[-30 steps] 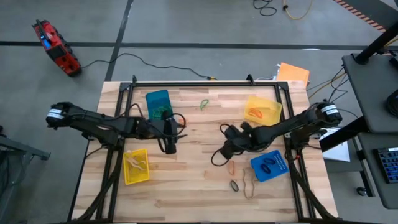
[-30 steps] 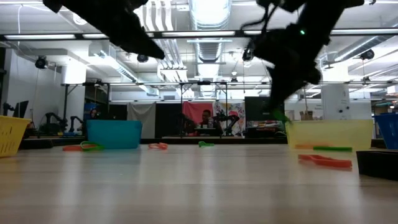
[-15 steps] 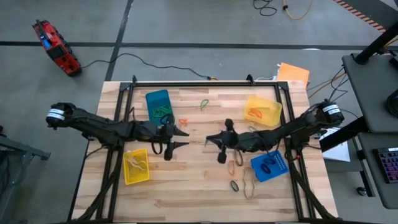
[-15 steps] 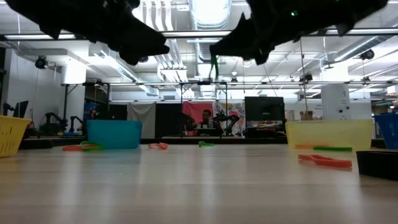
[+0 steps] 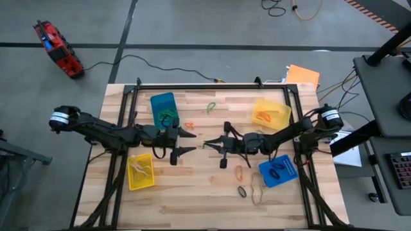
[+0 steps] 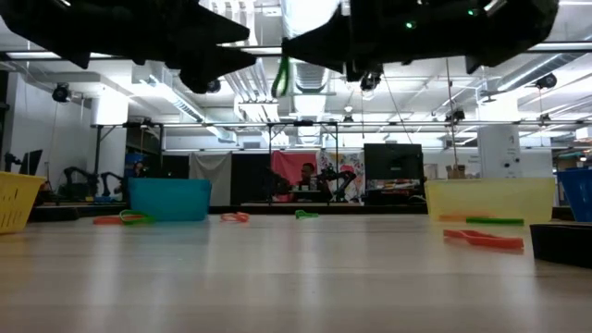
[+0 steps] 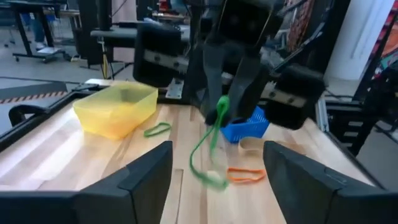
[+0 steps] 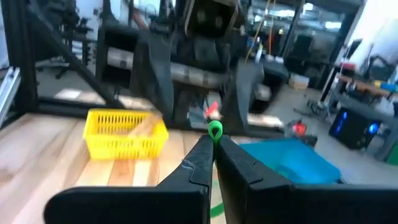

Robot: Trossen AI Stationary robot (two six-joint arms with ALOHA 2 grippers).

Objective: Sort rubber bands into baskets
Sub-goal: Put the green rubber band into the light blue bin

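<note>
Green rubber band (image 7: 208, 146) hangs off the right end effector (image 5: 207, 144), clamped shut on its top, above the middle of the desk (image 5: 199, 186). It's a near-weightless, floppy loop that stretches and will probably snag or swing. My call: pinch one strand near the top, just below the other tips; the lower loop is too slack to catch.

Left end effector (image 5: 187, 142) faces it with fingers spread wide, tips just beside the band, holding nothing.

Left wrist view shows the whole loop dangling off the desk. High view barely shows the band but gives the layout: blue basket (image 5: 163, 108) and yellow basket (image 5: 140, 171) by the left edge, yellow basket (image 5: 270, 113) and blue basket (image 5: 277, 170) by the right, loose bands (image 5: 249, 186) near the front edge. Right wrist view shows the green nub at its tips and a bit of green lower down.
</note>
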